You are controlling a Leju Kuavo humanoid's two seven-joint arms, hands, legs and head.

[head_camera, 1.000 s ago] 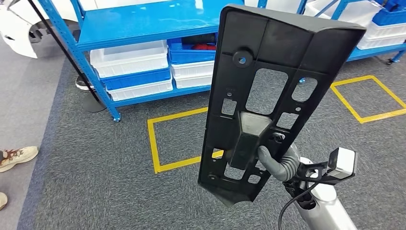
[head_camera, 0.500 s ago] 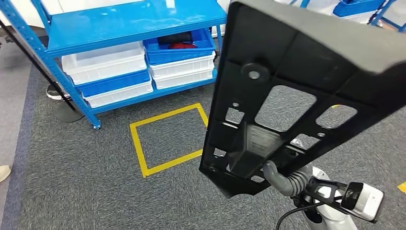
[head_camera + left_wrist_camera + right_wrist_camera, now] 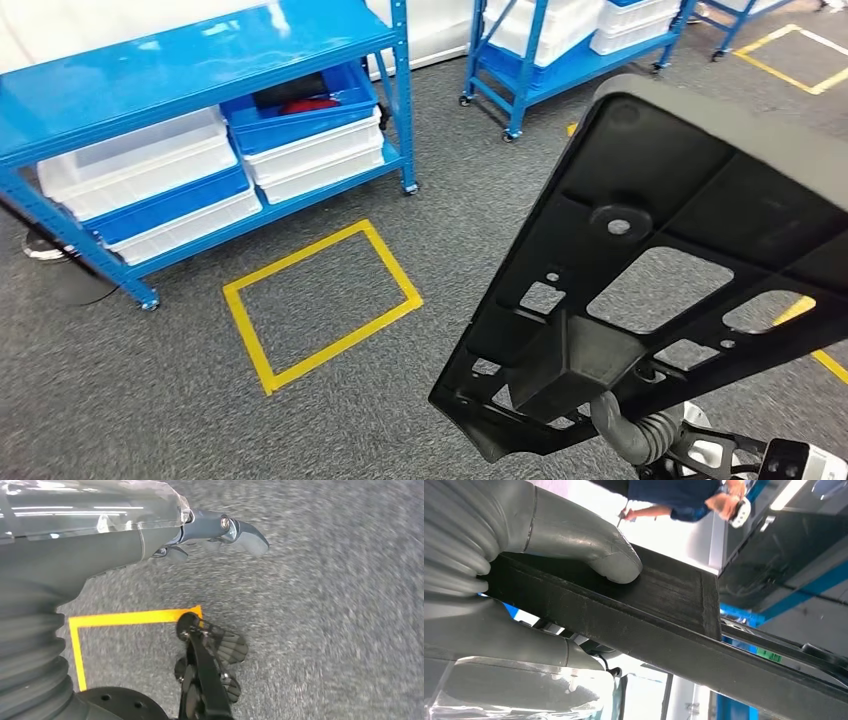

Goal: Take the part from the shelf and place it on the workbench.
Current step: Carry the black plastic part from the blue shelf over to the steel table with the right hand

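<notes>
The part [image 3: 660,260] is a large black plastic panel with several cut-outs, tilted up over the carpet at the right of the head view. My right hand [image 3: 628,432] grips it from below at its lower end. In the right wrist view the grey thumb [image 3: 610,560] presses on the part's ribbed black edge [image 3: 664,612]. The blue shelf [image 3: 180,60] stands at the upper left, apart from the part. My left hand [image 3: 220,532] hangs over the grey carpet with its fingers apart and nothing in it.
White and blue bins [image 3: 300,140] fill the shelf's lower level. A yellow tape square [image 3: 320,300] marks the carpet in front of it. A second blue rack [image 3: 560,50] stands at the back right. A person [image 3: 684,495] appears beyond the part in the right wrist view.
The whole view has swung to the right, so the shelf and yellow square sit further left. The part has tilted flatter and lower right, still in my right hand.
</notes>
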